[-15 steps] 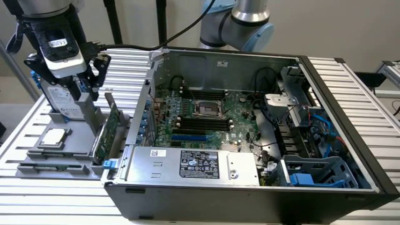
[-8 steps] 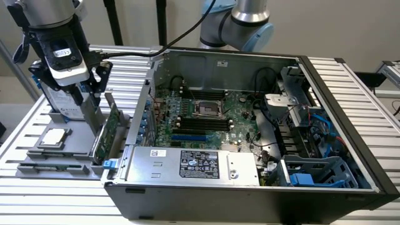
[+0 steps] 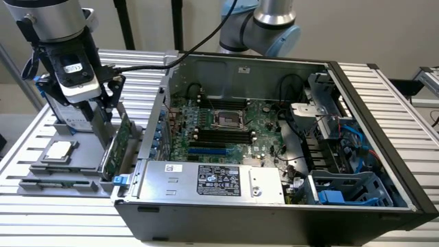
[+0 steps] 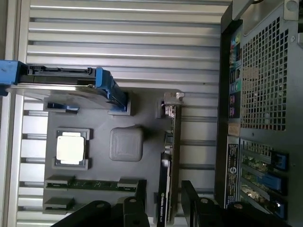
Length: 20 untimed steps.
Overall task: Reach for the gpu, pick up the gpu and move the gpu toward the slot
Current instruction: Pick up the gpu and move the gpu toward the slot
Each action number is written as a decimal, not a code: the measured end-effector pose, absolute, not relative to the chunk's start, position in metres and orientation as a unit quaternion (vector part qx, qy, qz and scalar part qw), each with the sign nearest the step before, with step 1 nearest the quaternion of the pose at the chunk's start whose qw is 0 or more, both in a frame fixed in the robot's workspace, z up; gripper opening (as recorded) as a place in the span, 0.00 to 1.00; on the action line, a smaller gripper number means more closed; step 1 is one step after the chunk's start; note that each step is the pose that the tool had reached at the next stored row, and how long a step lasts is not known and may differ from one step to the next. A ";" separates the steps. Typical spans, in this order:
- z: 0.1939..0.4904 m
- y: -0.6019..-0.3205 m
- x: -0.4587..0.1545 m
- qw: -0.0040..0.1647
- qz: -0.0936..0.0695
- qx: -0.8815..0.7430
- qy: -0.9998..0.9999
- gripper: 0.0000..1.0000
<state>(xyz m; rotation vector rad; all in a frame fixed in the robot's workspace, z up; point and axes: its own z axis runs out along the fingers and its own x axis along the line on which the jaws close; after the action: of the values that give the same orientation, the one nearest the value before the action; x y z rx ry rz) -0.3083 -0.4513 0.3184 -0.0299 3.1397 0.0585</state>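
Note:
The gpu [image 3: 122,138] stands on its long edge in a grey holder tray [image 3: 41,167], just outside the open computer case at the exterior view's left. In the wrist view the gpu [image 4: 172,151] is seen edge-on as a thin dark line, with its silver bracket [image 4: 171,101] at the far end. My gripper [image 3: 104,105] hangs just above the card. Its black fingers [image 4: 140,201] are spread, one on each side of the card's near end, and do not touch it. The gripper [image 4: 165,204] is open. A blue slot [image 3: 207,152] lies on the motherboard inside the case.
The tray also holds a hard drive with blue clips [image 4: 66,85], a square processor chip [image 4: 71,147] and a memory stick [image 4: 94,184]. The case's rear wall [image 4: 262,94] stands close beside the card. A power supply [image 3: 213,180] fills the case's near side.

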 end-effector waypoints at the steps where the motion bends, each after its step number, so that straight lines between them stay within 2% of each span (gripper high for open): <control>1: 0.316 -0.451 -0.308 0.001 0.019 -0.010 1.000 0.42; 20: 0.282 -0.451 -0.308 0.001 0.019 -0.010 1.000 0.42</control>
<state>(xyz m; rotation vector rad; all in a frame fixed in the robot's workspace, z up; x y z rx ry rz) -0.3083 -0.4513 0.2821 -0.0299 3.1387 0.0584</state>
